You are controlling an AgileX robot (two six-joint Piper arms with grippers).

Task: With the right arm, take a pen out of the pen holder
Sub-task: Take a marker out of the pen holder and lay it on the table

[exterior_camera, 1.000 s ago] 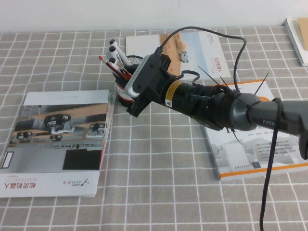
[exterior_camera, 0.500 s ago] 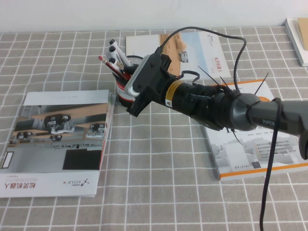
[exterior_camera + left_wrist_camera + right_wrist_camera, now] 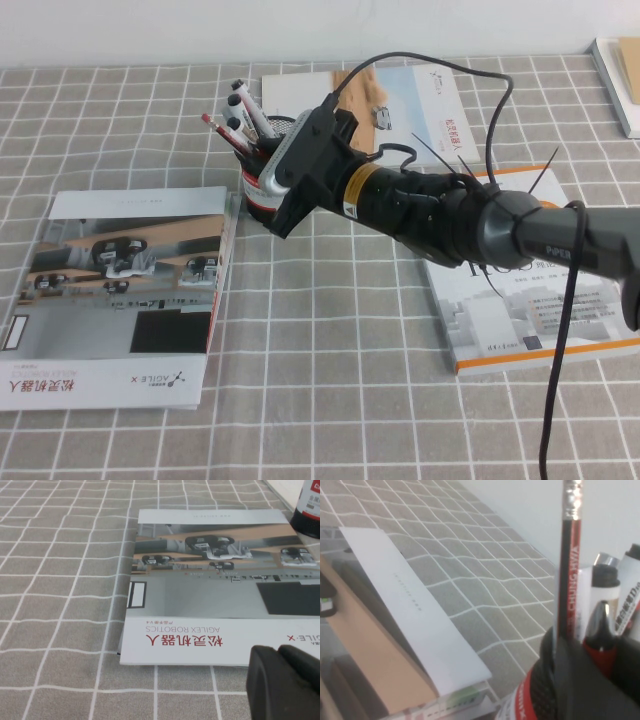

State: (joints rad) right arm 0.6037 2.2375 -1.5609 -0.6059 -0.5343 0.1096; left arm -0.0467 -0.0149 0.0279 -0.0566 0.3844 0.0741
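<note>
A black mesh pen holder (image 3: 256,203) with a red band stands at the middle back of the table. It holds a red-black pencil (image 3: 222,130), white markers (image 3: 248,108) and a red pen (image 3: 599,630) with a silver tip. My right gripper (image 3: 264,172) reaches into the holder's mouth from the right. In the right wrist view the right gripper (image 3: 600,652) has a dark finger on each side of the red pen and is shut on it, with the pencil (image 3: 568,565) beside it. My left gripper (image 3: 277,652) hangs shut short of the near edge of the left booklet (image 3: 215,580).
A large booklet (image 3: 125,290) lies left of the holder, touching its base. Another booklet (image 3: 410,100) lies behind the holder, and an orange-edged book (image 3: 540,310) lies under my right arm. A flat white object (image 3: 620,70) sits at the far right edge.
My right gripper's fingers have closed in on the red pen. The pencil has shifted slightly up and left, the markers slightly up and right, and the wrist has nudged with them.
</note>
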